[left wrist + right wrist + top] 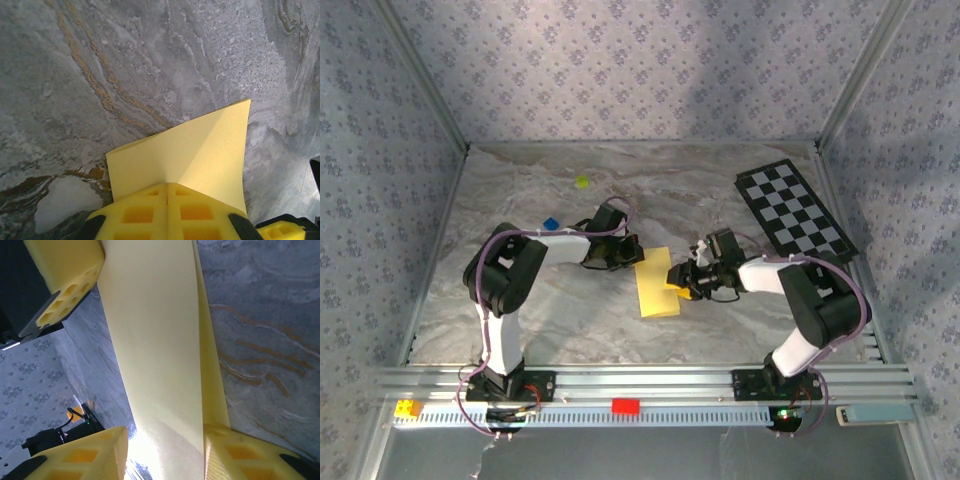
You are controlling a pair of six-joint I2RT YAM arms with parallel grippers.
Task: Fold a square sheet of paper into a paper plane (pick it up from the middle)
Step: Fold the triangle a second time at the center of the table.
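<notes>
The square sheet of paper (655,283) is yellow and bent along a lengthwise fold, held just over the marbled table between the two arms. My left gripper (625,252) pinches the sheet's left edge. In the left wrist view its yellow pads (150,212) are pressed together at the gripper's tip (167,186), and the paper (200,155) fans out beyond them in a V. My right gripper (682,280) stands at the sheet's right side. In the right wrist view the gripper (165,445) is open, with the folded paper (155,340) running between its fingers (235,455).
A black-and-white checkered board (795,210) lies at the back right. A small yellow-green block (582,182) and a blue block (550,224) lie behind the left arm. A red block (625,405) and a yellow block (408,408) rest on the front rail.
</notes>
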